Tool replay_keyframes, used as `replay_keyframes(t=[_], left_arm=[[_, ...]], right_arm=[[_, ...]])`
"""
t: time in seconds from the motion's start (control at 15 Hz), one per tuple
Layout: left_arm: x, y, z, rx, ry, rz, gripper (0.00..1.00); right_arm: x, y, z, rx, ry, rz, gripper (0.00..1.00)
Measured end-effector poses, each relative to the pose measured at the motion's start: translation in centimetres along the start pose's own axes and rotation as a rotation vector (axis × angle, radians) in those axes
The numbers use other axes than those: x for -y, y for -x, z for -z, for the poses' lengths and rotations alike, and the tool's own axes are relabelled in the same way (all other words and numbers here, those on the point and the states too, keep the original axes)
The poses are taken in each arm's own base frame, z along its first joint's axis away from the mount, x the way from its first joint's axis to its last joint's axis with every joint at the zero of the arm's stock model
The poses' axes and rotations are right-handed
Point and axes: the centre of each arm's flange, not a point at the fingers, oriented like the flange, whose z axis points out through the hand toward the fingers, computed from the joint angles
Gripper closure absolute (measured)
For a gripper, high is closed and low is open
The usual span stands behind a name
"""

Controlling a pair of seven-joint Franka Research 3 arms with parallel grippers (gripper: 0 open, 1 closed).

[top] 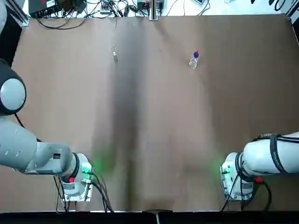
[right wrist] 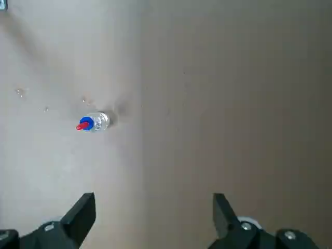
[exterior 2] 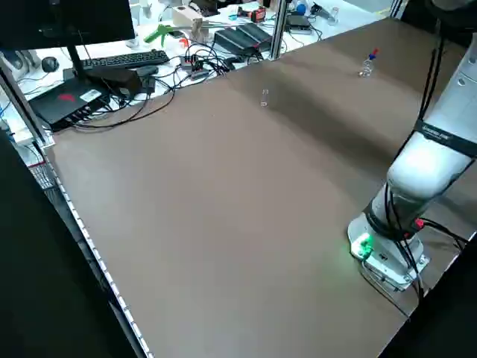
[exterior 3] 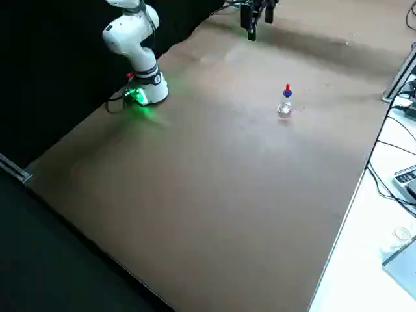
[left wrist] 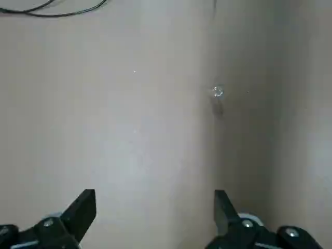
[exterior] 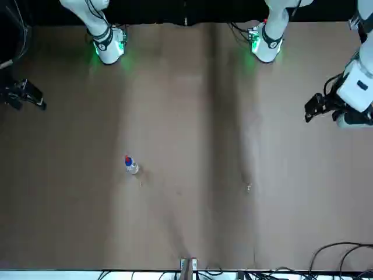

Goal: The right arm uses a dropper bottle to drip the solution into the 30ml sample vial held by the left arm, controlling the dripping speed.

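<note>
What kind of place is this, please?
Probably a robotics laboratory: two robot arms are mounted at one table, a monitor and keyboard are behind it, and loose cables lie around them.

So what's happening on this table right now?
Nothing is being handled yet. The dropper bottle stands on the table, and the clear sample vial is on it too, towards the robot's left. Both the left gripper and the right gripper are empty above the table, fingers apart.
</note>
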Motion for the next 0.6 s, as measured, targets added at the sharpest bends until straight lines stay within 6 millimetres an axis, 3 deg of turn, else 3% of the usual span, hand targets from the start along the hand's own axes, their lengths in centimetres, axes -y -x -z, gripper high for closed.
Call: replay_keyframes(t=[0.4, 0.6], left_arm=[[0.5, 0.4, 0.3, 0.014, 0.002, 0.011, 0.00], [0.5, 0.1, -1.0, 0.037, 0.001, 0.016, 0.00]], right_arm=[[0.7, 0.1, -0.1, 0.012, -0.001, 0.013, 0.00], [1.6, 0.4, -0.4, 0.034, -0.002, 0.028, 0.00]])
